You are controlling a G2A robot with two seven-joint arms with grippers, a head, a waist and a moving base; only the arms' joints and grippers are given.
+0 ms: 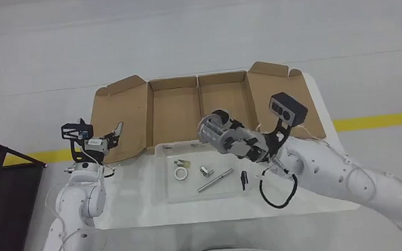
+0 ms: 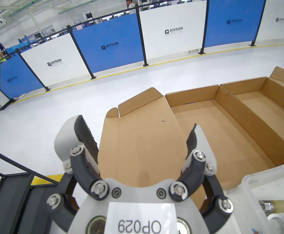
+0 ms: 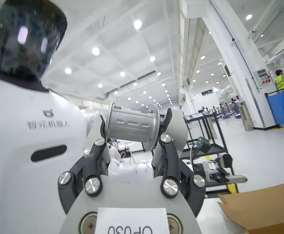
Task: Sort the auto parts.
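Auto parts, nearest first: a clear tray on the white surface holds a white ring, a short metal stub, and a thin rod, with a small black piece just outside its right edge, all lying apart. Beyond the tray, the right fingers are closed on a metal spool, one finger against each flanged end. The spool is held in the air over the near wall of the cardboard box, about where the divider splits its two compartments. Left fingers are spread wide, holding nothing, over the box's left flap. Risks, as judged: the grip bears on smooth metal ends only, so the spool could pivot or slip out on a quick swing. So close to the divider, a release could land it on the wall or in the wrong compartment. The black cable loop under the right arm hangs near the tray's edge and might snag it. Spool appearance: silver-grey ribbed barrel, a row of small slots, a wide flange at each end; probably rigid and fairly heavy.
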